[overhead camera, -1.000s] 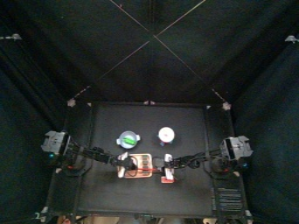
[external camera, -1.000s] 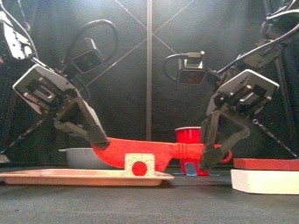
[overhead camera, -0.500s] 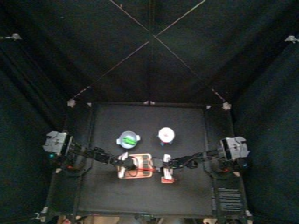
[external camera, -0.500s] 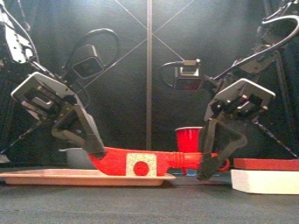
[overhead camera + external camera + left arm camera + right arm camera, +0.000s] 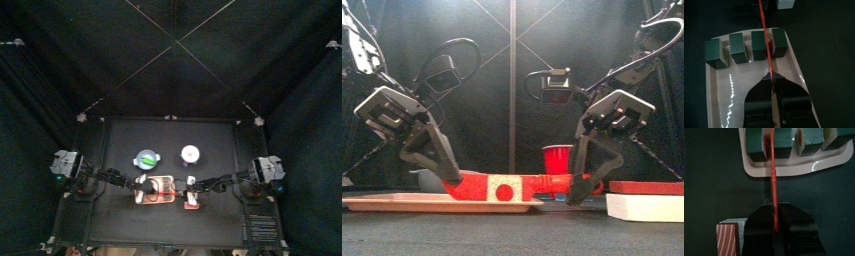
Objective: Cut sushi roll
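The sushi roll point(image 5: 759, 46) lies in dark green pieces in a row on a pale pink tray point(image 5: 724, 100). A thin red knife point(image 5: 765, 35) runs across the roll, its blade down between two pieces at one end of the row. My left gripper point(image 5: 773, 95) is shut on one end of the knife and my right gripper point(image 5: 773, 220) on the other. In the front view the knife point(image 5: 529, 183) lies low over the tray point(image 5: 396, 203), left gripper point(image 5: 446, 180) and right gripper point(image 5: 583, 185) at its ends, with a cut face of the roll point(image 5: 504, 189) showing.
A red cup point(image 5: 556, 158) stands behind the knife. A white box with a red top point(image 5: 647, 203) sits at the front right, and a red-striped block point(image 5: 729, 235) lies beside my right gripper. A green-lidded container point(image 5: 144, 158) stands behind the tray.
Both grippers have come down with the knife. Its left end is only slightly lower than before.
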Robot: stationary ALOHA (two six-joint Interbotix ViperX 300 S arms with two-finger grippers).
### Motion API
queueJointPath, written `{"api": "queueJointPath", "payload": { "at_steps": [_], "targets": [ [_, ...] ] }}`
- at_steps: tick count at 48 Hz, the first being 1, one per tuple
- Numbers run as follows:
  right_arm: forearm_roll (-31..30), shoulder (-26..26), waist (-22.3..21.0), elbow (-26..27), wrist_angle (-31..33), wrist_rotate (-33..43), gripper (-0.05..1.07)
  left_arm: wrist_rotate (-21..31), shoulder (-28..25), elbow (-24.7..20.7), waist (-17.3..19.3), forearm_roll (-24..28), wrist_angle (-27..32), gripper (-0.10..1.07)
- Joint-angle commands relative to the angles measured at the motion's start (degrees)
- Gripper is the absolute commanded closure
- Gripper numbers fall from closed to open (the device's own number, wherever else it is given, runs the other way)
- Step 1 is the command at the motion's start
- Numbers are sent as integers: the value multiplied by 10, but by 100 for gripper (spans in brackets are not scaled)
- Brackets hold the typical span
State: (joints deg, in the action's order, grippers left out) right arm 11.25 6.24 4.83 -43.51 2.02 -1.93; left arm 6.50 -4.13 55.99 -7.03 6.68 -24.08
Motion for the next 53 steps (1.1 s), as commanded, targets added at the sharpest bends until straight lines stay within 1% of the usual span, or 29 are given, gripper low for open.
{"api": "queueJointPath", "payload": {
  "at_steps": [1,12,33,40,53],
  "targets": [
    [1,-6,-7,10,-4,-2,67,-2,1,-9,-2,0,1,68],
    [-2,-11,-7,10,-2,-3,67,-3,12,-10,-1,-1,1,68],
    [-32,-83,-11,10,-3,-4,67,-4,68,-10,-2,2,-2,68],
    [-36,-98,-12,7,-4,-4,67,-4,69,-10,-2,2,-2,68],
    [-36,-100,-13,4,-4,-4,67,-4,69,-11,-1,1,-8,68]
  ]
}}
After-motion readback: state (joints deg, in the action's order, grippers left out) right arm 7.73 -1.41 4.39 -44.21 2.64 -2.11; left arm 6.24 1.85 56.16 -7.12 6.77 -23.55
